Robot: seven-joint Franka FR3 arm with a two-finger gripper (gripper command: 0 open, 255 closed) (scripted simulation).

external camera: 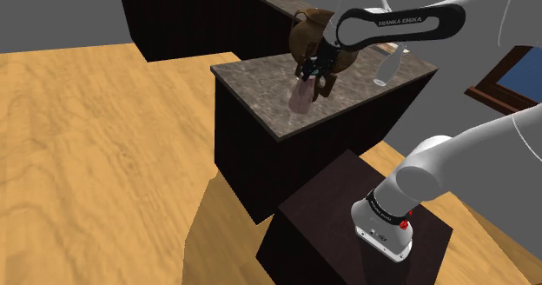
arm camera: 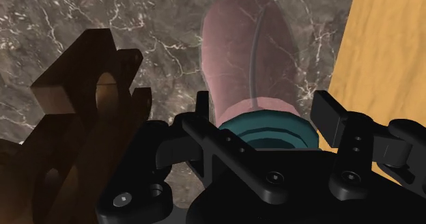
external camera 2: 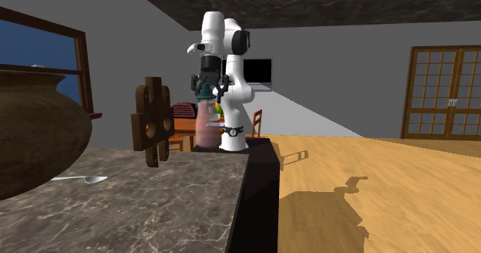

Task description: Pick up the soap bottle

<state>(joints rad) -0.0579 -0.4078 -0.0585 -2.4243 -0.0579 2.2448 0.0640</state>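
A pink translucent soap bottle [external camera: 300,96] [external camera 2: 205,124] [arm camera: 249,59] with a teal collar is held upright above the dark marble counter [external camera: 261,83] [external camera 2: 154,213], near its edge. My black gripper [external camera: 313,69] [external camera 2: 206,86] [arm camera: 266,113] hangs straight down over the bottle's top. It is closed on the bottle, and its fingers [arm camera: 203,110] stand on either side of the teal collar, clasping it. The bottle's pump head is hidden under my hand.
A brown carved wooden ornament [external camera: 327,83] [external camera 2: 153,124] [arm camera: 82,86] stands right beside the bottle. A big brown pot [external camera: 308,31] [external camera 2: 31,128], a spoon [external camera 2: 77,180] and a clear glass [external camera: 382,70] also sit on the counter. Wooden floor [external camera: 87,153] lies past the counter's edge.
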